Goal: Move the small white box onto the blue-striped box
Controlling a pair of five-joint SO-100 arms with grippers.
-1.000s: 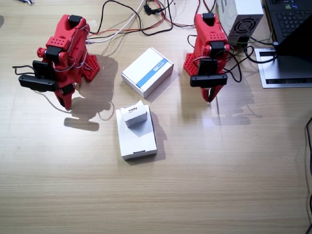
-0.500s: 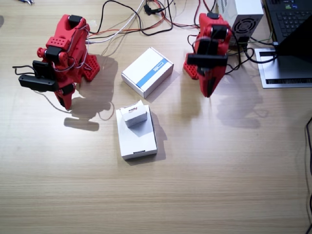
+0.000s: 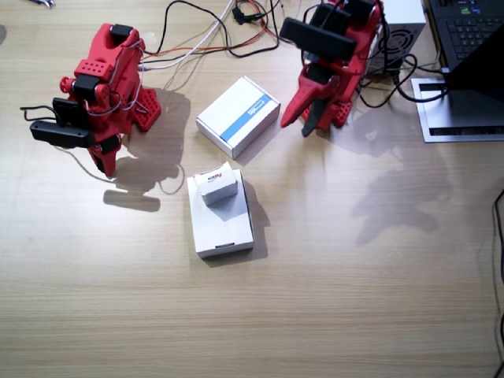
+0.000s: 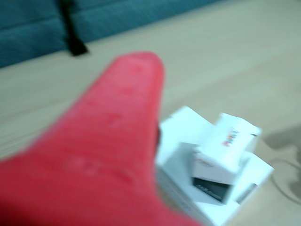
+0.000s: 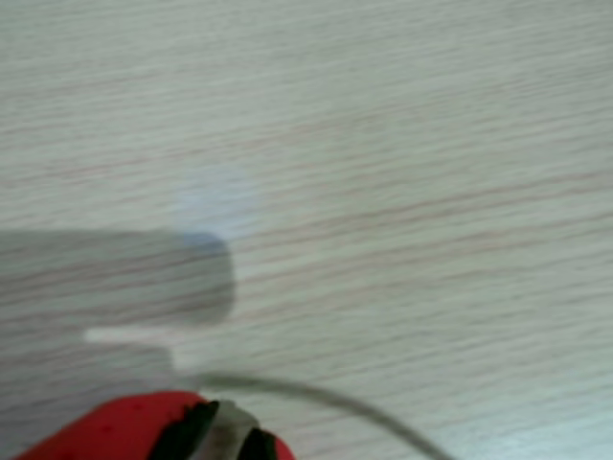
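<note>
The small white box (image 3: 218,186), with a red logo on its side, sits on the far end of a plain white flat box (image 3: 224,224) at mid-table. A wrist view shows the small white box (image 4: 225,146) blurred, on that same flat box, past one red finger (image 4: 122,127). The blue-striped box (image 3: 238,116) lies behind them, tilted. My left gripper (image 3: 298,128) hangs raised just beside the striped box's far corner, empty; its jaw gap is unclear. Off to the other side, my right gripper (image 3: 106,165) points down at the table, shut and empty.
Cables (image 3: 213,35) run along the back edge between the arm bases. A grey power supply (image 3: 398,31) and a laptop (image 3: 465,63) stand at the back, beside the left arm. A thin wire (image 5: 326,398) crosses the table by the right gripper.
The left arm has risen from its downward rest and swung towards the blue-striped box. The right arm and all boxes have not moved.
</note>
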